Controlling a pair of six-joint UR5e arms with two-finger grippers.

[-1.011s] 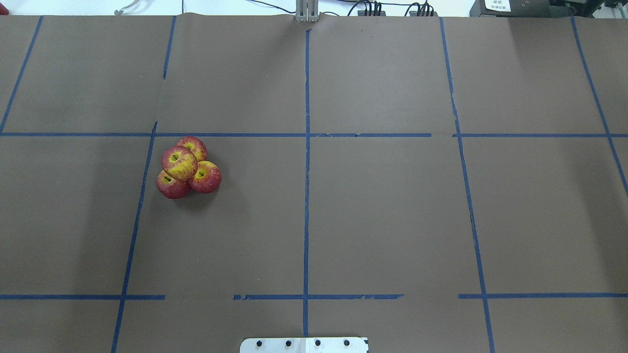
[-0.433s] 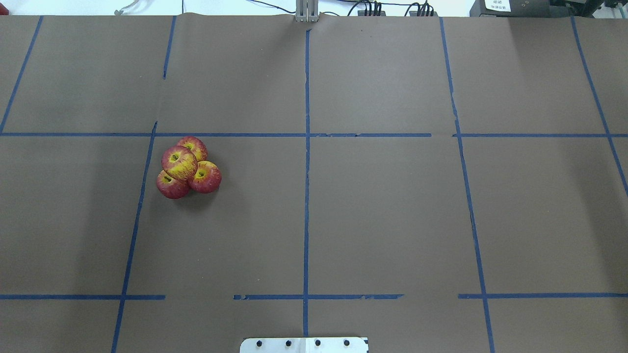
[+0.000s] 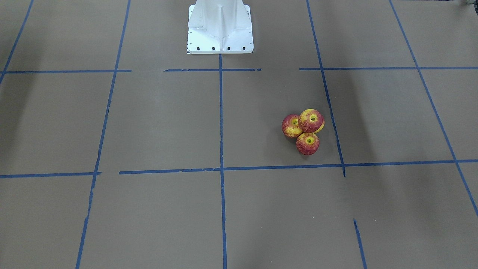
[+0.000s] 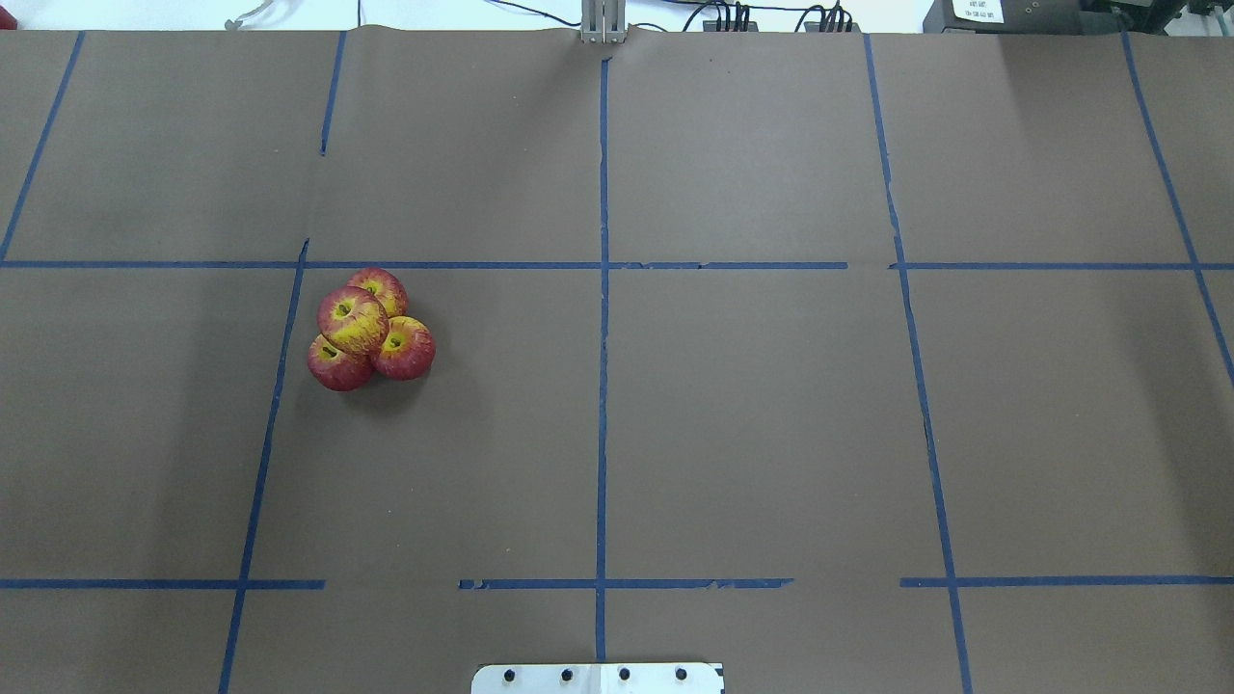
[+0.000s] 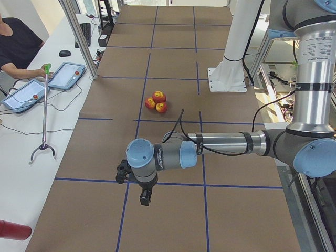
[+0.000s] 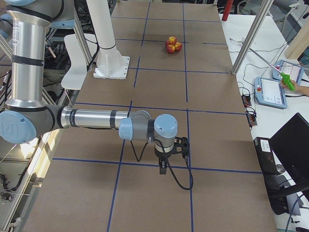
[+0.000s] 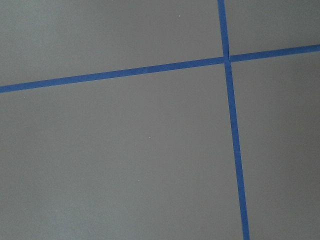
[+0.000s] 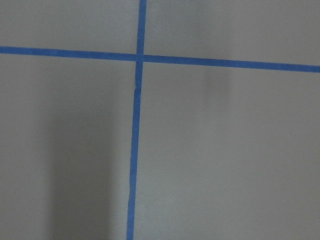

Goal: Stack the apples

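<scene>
Four red-and-yellow apples [image 4: 353, 320] form one pile on the brown table, left of centre. Three lie on the table, touching, and the fourth rests on top of them. The pile also shows in the front view [image 3: 310, 120], the left side view [image 5: 156, 101] and the right side view [image 6: 171, 44]. My left gripper [image 5: 145, 198] hangs over the table's left end, far from the apples. My right gripper [image 6: 163, 169] hangs over the table's right end. I cannot tell whether either is open or shut. Both wrist views show only bare table and blue tape.
The white robot base plate [image 4: 598, 678] sits at the near table edge, also in the front view [image 3: 220, 28]. Blue tape lines [image 4: 603, 318] grid the table. An operators' bench with tablets [image 5: 65, 75] and a grabber stick [image 5: 44, 110] runs along the far side.
</scene>
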